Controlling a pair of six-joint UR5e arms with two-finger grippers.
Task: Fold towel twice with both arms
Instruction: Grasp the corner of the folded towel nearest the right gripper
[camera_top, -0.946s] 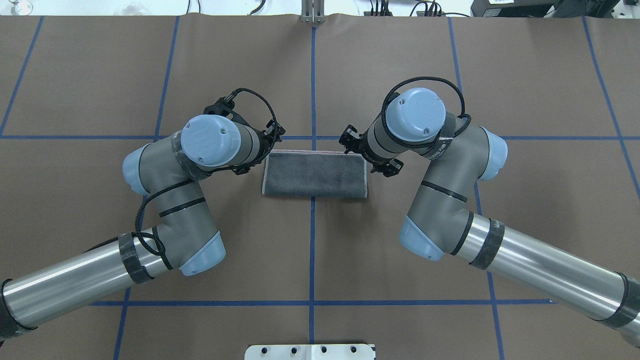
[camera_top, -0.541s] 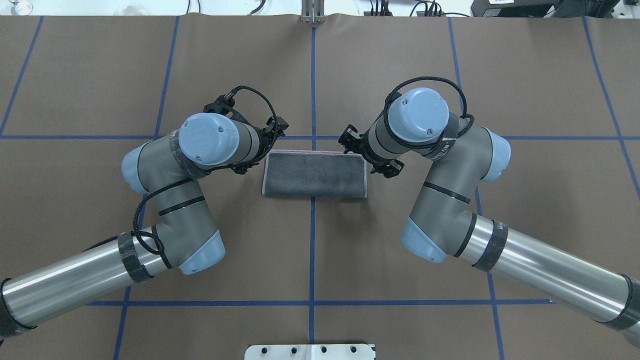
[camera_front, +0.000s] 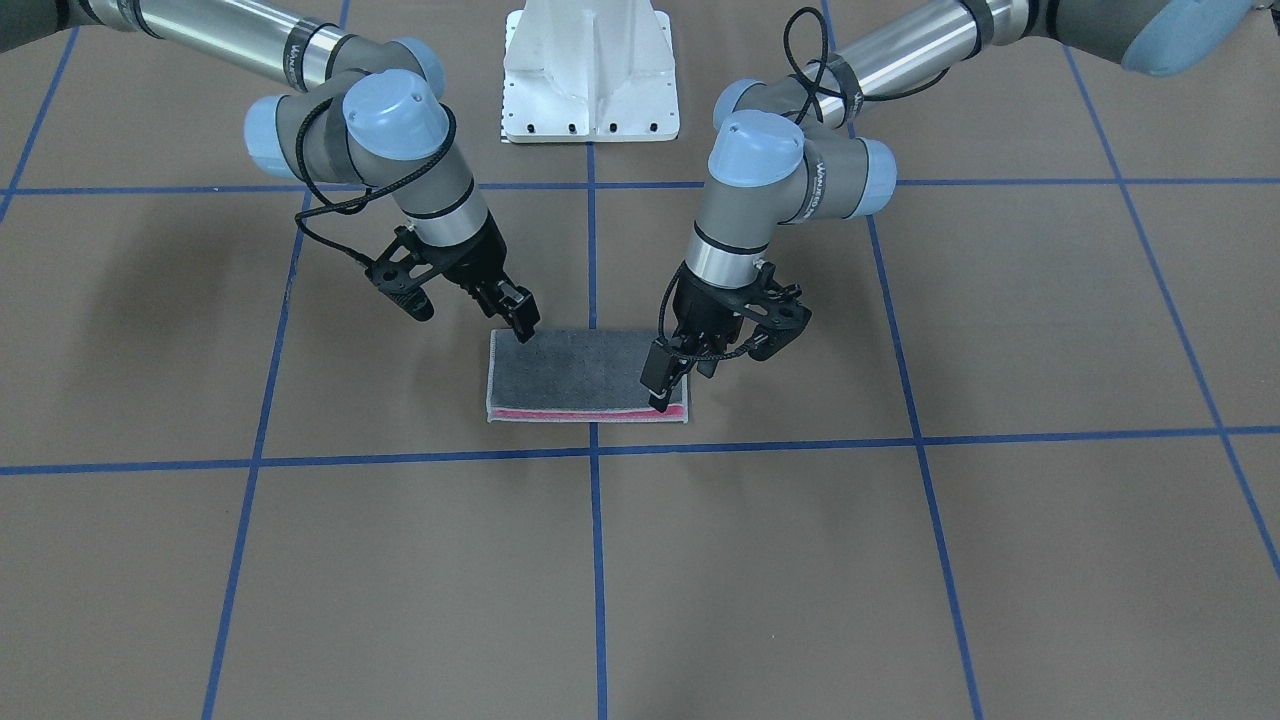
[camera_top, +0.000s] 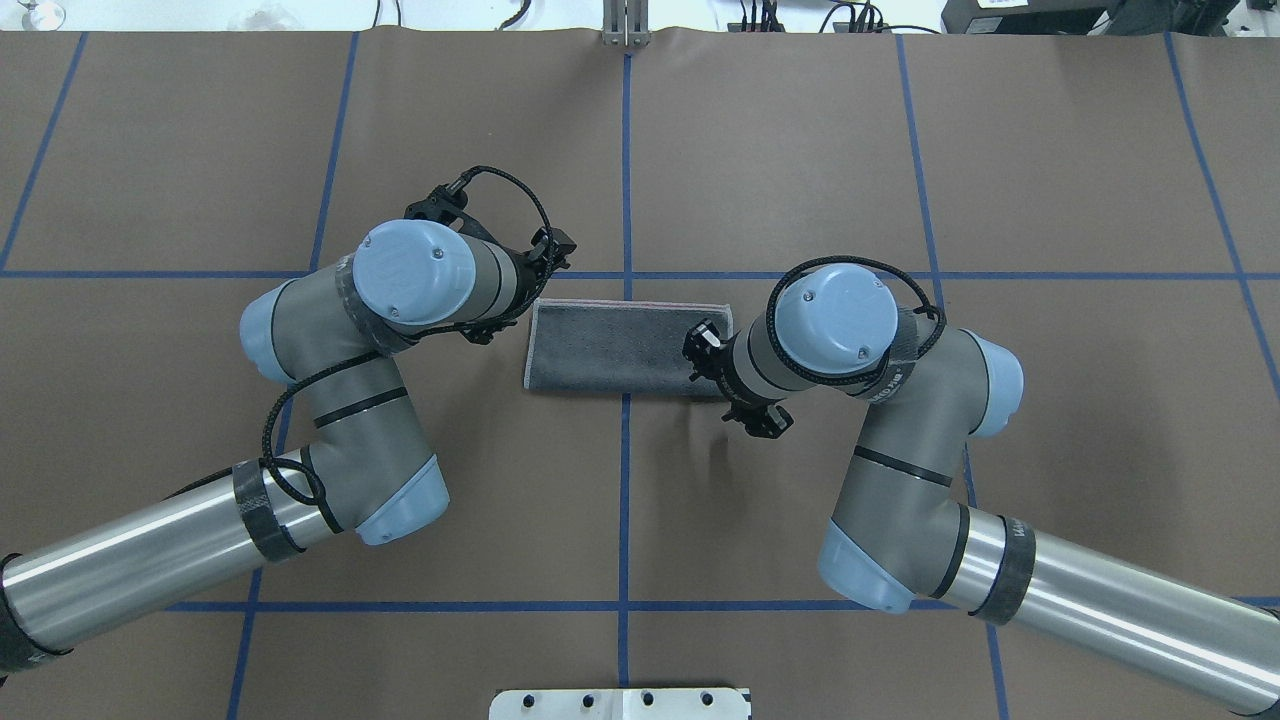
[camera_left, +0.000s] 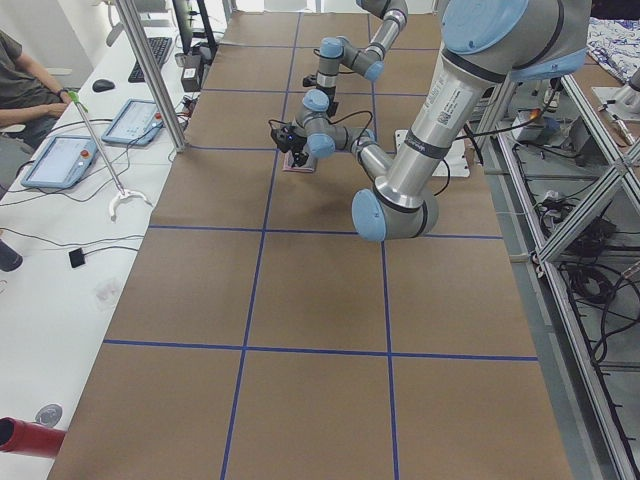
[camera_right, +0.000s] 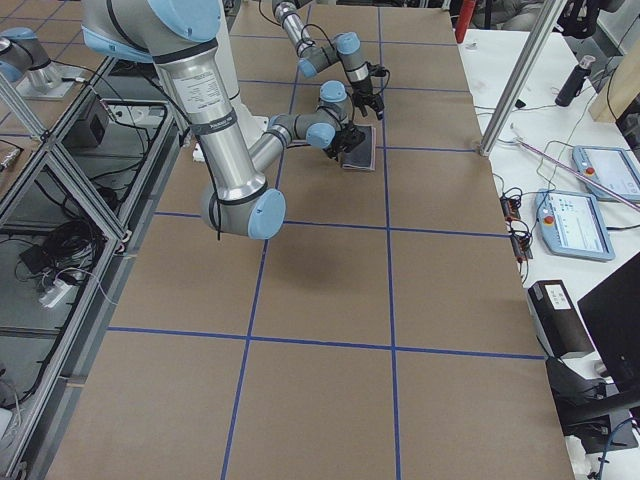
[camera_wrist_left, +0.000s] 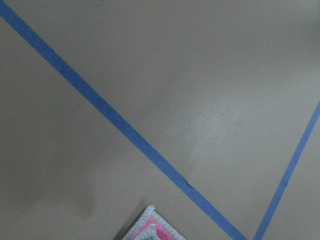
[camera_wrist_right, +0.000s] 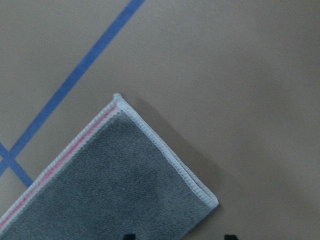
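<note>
On the brown tabletop (camera_top: 800, 150) crossed by blue tape lines (camera_top: 626, 150), the hazard sits with the silver-grey jointed arms, left (camera_top: 350, 400) and right (camera_top: 900, 470). Should a single layer be pinched, or one corner slip, the once-folded dark grey terry towel (camera_top: 620, 345), pink along its far edge, would likely skew or fall open. It lies flat between them. The right claw (camera_front: 520, 322), jaws parted, stands over its near right corner. The left claw (camera_front: 660, 385), jaws wide open, stands over its far left corner.
</note>
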